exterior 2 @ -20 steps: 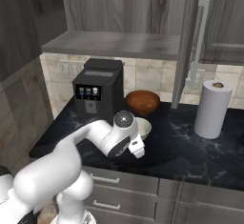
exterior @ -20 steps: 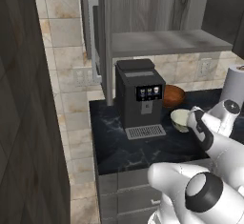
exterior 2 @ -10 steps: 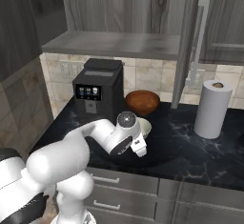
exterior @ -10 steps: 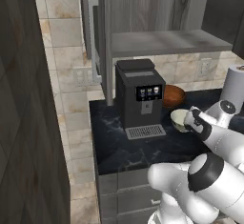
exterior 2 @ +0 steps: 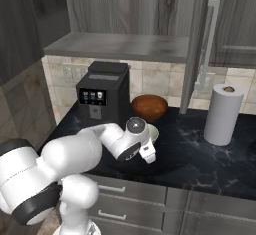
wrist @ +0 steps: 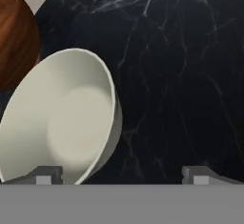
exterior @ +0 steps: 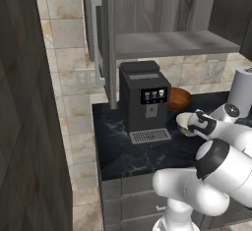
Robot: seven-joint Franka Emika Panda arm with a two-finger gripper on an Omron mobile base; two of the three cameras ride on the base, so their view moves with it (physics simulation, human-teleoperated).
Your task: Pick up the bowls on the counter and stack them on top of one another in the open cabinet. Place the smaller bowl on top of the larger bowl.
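Jaws of the gripper [wrist: 121, 173] were spread fully wide and nothing was held between them; in the hand view one fingertip [wrist: 45, 174] was seen over the near rim of the small bowl [wrist: 59, 118] and the other [wrist: 200, 175] over bare stone to its side. Behind and above, the open cabinet [exterior 2: 125, 46] was seen with its flat grey shelf bare and its door [exterior 2: 200, 39] swung out, a long metal handle [exterior 2: 210, 44] fixed to it. Below it the dark marbled counter [exterior 2: 200, 154] was set over grey drawer fronts [exterior 2: 140, 204]. A black coffee machine [exterior: 143, 102] stood on the counter at the left, and a paper towel roll [exterior 2: 223, 115] was placed upright well to the right. The large brown bowl [exterior 2: 149, 107] sat just beside the machine, near the wall. The small bowl was found in front of it, close by, partly hidden by the wrist in both base views, upright on the counter. Whether the two bowls touched could not be told.
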